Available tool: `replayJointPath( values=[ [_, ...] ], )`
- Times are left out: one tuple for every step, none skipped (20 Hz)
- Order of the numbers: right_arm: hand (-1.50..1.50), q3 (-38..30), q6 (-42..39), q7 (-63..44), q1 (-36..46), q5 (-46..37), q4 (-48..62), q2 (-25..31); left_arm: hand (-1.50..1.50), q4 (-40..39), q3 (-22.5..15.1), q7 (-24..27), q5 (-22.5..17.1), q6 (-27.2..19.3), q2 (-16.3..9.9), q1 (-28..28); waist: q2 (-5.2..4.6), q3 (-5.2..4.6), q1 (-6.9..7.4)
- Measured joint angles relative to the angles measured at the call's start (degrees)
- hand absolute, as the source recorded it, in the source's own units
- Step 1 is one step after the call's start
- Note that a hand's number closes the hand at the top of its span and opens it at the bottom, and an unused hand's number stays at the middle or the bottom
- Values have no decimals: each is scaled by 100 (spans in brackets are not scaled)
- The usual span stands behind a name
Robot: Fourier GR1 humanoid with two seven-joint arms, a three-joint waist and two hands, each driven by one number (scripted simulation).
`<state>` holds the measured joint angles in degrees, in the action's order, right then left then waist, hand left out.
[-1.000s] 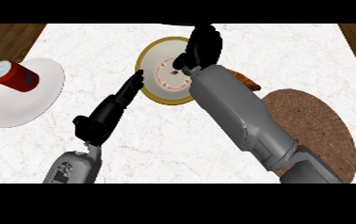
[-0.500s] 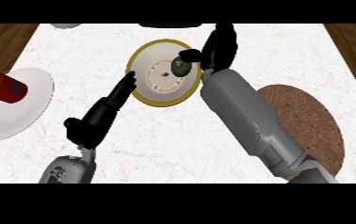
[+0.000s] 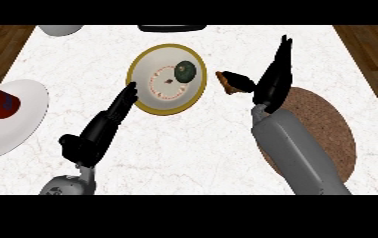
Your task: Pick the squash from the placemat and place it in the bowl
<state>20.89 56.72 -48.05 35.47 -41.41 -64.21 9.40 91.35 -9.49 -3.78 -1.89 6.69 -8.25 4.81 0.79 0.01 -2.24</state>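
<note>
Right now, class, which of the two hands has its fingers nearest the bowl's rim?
The left hand: its fingertips nearly reach the bowl holding the squash. The right hand stands apart, beside the placemat.

You have one view only, from the robot's head, looking steeply down on the marble counter (image 3: 192, 147). Take the gold-rimmed bowl (image 3: 140, 84) as your landmark: it sits just above the frame's centre, both forearms enter from the lower edge below it, and wooden floor shows at the upper corners beyond it.
</note>
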Motion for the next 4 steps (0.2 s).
replayJointPath(
  values=[
    [-150, 30, 10, 51, -326, 54, -357, 107, 0, -20, -12, 26, 15, -20, 36, -3, -2, -1, -6],
    [-150, 64, -9, 68, -652, 94, -720, 223, 0, -59, 0, 65, 23, -11, 37, 6, -7, -1, -7],
    [-150, 91, -31, 131, -937, 233, -1101, 370, 0, -43, 8, 33, 22, -10, 37, 19, -13, 0, 4],
    [-150, 145, -46, 187, -1251, 307, -1477, 495, 0, -30, 49, -1, -13, 27, 8, 53, -16, -1, 10]
  ],
)
